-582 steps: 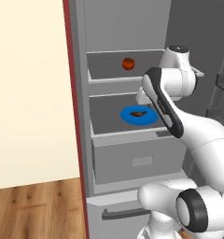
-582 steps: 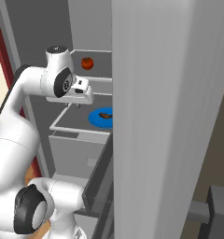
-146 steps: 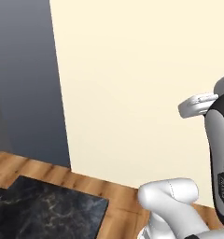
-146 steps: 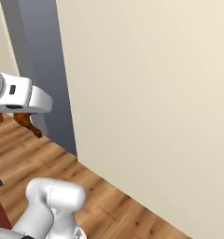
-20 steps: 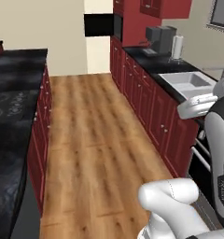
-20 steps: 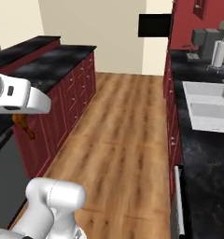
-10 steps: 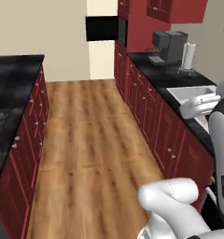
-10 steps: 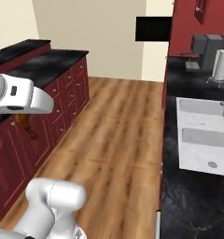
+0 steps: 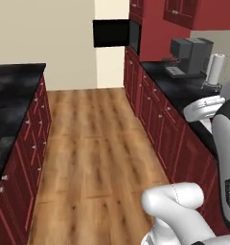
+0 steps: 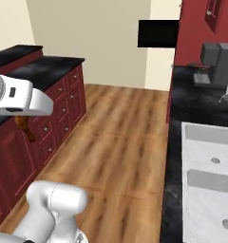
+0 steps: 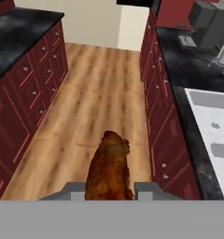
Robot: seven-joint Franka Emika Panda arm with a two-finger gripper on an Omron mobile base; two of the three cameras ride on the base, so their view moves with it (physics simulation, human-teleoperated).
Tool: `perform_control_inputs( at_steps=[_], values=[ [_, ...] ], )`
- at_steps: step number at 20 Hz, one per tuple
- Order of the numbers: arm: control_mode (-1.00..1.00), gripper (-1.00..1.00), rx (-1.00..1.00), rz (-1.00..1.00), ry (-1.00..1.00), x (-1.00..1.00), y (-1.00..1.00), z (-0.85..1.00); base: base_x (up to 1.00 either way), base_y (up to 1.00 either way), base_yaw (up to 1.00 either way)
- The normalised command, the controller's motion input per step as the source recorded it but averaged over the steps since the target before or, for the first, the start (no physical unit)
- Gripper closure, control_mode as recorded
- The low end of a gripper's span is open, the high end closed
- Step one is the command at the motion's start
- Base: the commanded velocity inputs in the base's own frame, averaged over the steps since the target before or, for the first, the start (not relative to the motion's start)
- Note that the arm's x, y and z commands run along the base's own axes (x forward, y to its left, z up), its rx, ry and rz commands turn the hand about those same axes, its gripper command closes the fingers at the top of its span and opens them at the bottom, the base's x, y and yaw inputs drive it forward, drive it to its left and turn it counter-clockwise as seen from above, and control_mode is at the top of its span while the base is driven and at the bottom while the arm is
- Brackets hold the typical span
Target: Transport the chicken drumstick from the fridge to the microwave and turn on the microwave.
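The brown chicken drumstick [image 11: 110, 167] sticks out between my two fingertips [image 11: 72, 189] in the hand view, and my gripper [image 11: 109, 191] is shut on it. From the right base camera the drumstick [image 10: 24, 125] hangs under my white hand at the left edge, above the wooden floor. The microwave [image 9: 112, 32] is a black box set in the tall red cabinet at the far end of the aisle, and it appears again in the right base view as the microwave [image 10: 157, 33]. Its door stands open. The fridge is out of view.
Dark red cabinets with black counters line both sides of the wooden aisle [image 9: 93, 143]. On the right counter stand a grey coffee machine [image 9: 189, 55] and a paper towel roll [image 9: 215, 67]. A white sink [image 10: 208, 161] lies nearer to me on that side.
The whole picture has shifted, so the base has moved: the microwave and coffee machine now stand larger and further right. The drumstick stays in my gripper.
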Motion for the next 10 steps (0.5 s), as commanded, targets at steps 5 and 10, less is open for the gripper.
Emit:
perform_control_inputs(
  at_steps=[5, 10],
  values=[
    [1.0, 1.0, 0.0, 0.0, 0.0, 0.0, 0.0, 0.0, 1.0, -0.14, 0.05],
    [1.0, 1.0, 0.0, 0.0, 0.0, 0.0, 0.0, 0.0, 1.0, -0.02, 0.03]
  ],
)
